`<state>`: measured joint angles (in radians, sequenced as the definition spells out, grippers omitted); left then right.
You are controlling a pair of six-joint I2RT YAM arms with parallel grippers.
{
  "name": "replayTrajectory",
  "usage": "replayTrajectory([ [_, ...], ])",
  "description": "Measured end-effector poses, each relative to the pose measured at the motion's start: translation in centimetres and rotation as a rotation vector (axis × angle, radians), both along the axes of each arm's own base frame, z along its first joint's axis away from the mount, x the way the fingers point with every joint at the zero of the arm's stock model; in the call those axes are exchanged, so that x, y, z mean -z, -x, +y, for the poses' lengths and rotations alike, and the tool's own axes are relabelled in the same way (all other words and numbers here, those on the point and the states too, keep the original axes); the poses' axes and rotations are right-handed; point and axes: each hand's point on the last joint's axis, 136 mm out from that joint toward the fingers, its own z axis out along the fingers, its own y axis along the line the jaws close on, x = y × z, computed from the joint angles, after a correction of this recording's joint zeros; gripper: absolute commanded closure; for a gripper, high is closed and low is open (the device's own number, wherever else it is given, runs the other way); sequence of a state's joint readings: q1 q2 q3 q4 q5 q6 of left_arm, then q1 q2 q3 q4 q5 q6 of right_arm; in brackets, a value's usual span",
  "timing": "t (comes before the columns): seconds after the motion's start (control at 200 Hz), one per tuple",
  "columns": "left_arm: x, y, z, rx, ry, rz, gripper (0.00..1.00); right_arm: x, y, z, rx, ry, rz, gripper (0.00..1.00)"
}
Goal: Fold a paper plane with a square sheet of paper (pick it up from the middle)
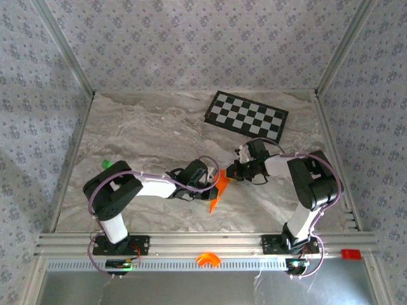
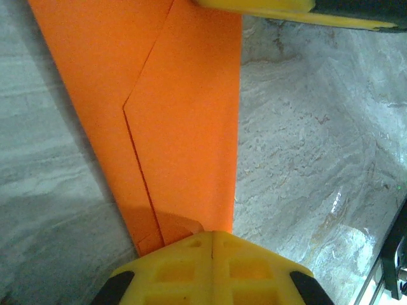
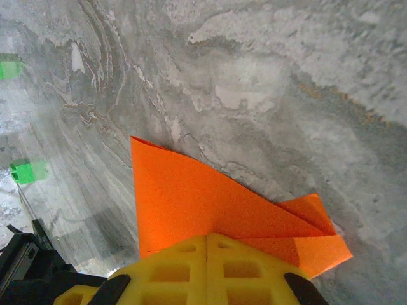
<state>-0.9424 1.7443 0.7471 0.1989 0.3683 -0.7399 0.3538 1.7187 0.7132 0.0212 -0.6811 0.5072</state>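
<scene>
Mid-fold: square sheet of paper (image 2: 184,127), near side of checkerboard (image 1: 247,116), flaps creased, not yet dart; left fingers (image 2: 210,244) and right fingers (image 3: 206,244) clenched on it. Further folds likely remain.

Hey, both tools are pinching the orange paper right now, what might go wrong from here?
1. The left tool and right tool both clamp the thin paper; pulling apart may tear it.
2. The folded flap by the right tool looks loose and may spring open.
</scene>
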Motion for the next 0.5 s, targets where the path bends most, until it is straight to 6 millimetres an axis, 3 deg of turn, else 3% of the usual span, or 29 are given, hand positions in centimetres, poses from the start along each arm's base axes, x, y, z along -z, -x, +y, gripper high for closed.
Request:
replayTrajectory([
  [0.35, -0.4, 0.5, 1.5, -0.009, -0.086, 0.021, 0.98, 0.1, 0.1, 0.0, -0.002, -0.009, -0.01, 0.98],
  [0.5, -1.8, -0.1, 1.1, -0.017, -0.081, 0.023, 0.98, 0.0, 0.1, 0.1, -0.002, -0.017, -0.015, 0.98],
])
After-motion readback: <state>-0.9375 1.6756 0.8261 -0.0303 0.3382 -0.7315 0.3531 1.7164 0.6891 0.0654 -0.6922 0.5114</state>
